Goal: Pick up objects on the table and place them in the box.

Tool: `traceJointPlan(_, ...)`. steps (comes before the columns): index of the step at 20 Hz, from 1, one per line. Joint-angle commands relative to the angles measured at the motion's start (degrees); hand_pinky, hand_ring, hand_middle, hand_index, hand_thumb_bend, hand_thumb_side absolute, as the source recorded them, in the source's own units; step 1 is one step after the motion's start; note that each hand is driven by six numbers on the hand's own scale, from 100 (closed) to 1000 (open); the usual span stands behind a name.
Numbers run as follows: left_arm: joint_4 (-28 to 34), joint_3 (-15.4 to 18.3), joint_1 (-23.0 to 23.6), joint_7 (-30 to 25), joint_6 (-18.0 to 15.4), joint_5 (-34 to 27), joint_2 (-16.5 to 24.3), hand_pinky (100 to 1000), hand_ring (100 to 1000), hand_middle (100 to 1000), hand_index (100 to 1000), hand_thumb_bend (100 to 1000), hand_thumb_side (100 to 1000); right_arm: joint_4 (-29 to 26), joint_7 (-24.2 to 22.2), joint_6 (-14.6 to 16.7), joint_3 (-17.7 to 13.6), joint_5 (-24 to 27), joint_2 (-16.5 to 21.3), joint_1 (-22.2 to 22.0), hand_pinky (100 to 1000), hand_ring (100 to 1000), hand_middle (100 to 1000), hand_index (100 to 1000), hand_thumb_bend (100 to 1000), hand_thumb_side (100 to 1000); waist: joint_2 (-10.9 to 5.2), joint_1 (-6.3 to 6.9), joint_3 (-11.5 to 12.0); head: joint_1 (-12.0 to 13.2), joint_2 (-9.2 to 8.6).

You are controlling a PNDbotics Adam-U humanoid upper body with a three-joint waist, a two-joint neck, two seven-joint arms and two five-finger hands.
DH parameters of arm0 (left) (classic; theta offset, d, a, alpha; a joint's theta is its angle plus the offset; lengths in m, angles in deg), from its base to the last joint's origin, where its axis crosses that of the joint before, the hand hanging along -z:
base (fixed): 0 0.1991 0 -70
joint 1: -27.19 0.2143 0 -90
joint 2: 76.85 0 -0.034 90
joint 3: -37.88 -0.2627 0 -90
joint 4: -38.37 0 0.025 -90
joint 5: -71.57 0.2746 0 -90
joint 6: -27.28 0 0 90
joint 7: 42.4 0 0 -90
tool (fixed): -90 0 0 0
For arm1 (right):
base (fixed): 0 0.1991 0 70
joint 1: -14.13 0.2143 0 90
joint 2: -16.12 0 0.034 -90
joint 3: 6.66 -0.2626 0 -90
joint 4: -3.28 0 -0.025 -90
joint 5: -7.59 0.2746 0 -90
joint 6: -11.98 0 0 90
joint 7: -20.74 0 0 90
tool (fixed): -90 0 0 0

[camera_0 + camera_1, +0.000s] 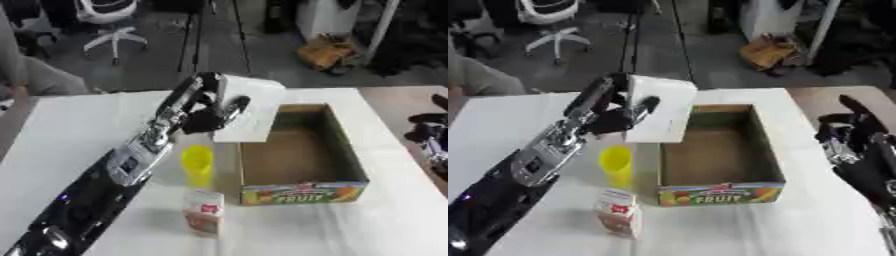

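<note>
Left robot hand (619, 117) grips white carton (661, 107) at frame centre, over cardboard box (719, 192) left wall. Transport step; next: shift right, release. Right robot hand (855, 137) idle, fingers relaxed.

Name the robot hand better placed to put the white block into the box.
Left. The left robot hand already grips the white block, raised beside the box's left wall. The right robot hand sits apart at the right edge, holding nothing.
</note>
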Motion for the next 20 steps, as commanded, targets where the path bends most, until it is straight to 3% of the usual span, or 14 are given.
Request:
traceJointPlan(1,-3.89,0.56,-2.77,-3.05,-0.94,2.75,-0.50,368,636,463,567,429,507,-0.54,0.55,0.06,-0.41,0.46,0.50,0.48,723,632,707,1000,223,465,-0.83,-0.32,0.04,-0.34,0.30)
traceJointPlan(3,-6.36,1.97,-3.48,-5.00,-2.66,4.70,-1.03,385,648,473,578,463,525,-0.51,0.67,0.07,-0.43,0.51,0.46,0.46,723,632,707,1000,223,465,-0.84,-0.37,0.09,-0.45,0.38)
traceJointPlan(4,-6.86,2.84,-3.84,-5.99,-3.62,5.68,-1.10,600,818,650,718,766,731,-0.48,0.69,0.07,-0.42,0.53,0.46,0.39,723,632,707,1000,221,467,-0.87,-0.43,0.17,-0.92,0.56)
traceJointPlan(5,-6.94,3.99,-4.15,-6.92,-4.52,6.62,-1.04,600,818,650,718,766,731,-0.47,0.70,0.10,-0.42,0.55,0.48,0.33,723,632,707,1000,221,467,-0.87,-0.47,0.24,-1.31,0.70)
traceJointPlan(6,-6.91,5.35,-4.39,-7.78,-5.42,7.58,-1.14,647,865,731,763,786,774,-0.47,0.69,0.12,-0.40,0.59,0.49,0.30,723,631,707,1000,219,468,-0.87,-0.51,0.27,-1.66,0.78)
traceJointPlan(10,-9.00,9.24,-5.07,-8.12,-8.32,11.26,-2.95,643,867,757,782,764,794,-0.47,0.50,0.19,-0.24,0.77,0.40,0.30,723,631,706,1000,217,471,-0.85,-0.71,0.23,-2.60,0.82)
traceJointPlan(16,-12.55,12.09,-6.34,-3.71,-11.53,16.89,-6.15,672,920,824,828,744,837,-0.49,0.30,0.27,-0.13,0.99,0.24,0.42,724,632,707,1000,218,469,-0.74,-0.96,0.02,-2.88,0.55)
traceJointPlan(20,-10.62,14.83,-5.75,-0.15,-12.50,20.69,-6.98,673,929,821,832,739,824,-0.51,0.25,0.27,-0.15,1.02,0.25,0.65,724,632,707,1000,216,469,-0.64,-1.03,0.01,-2.92,0.33)
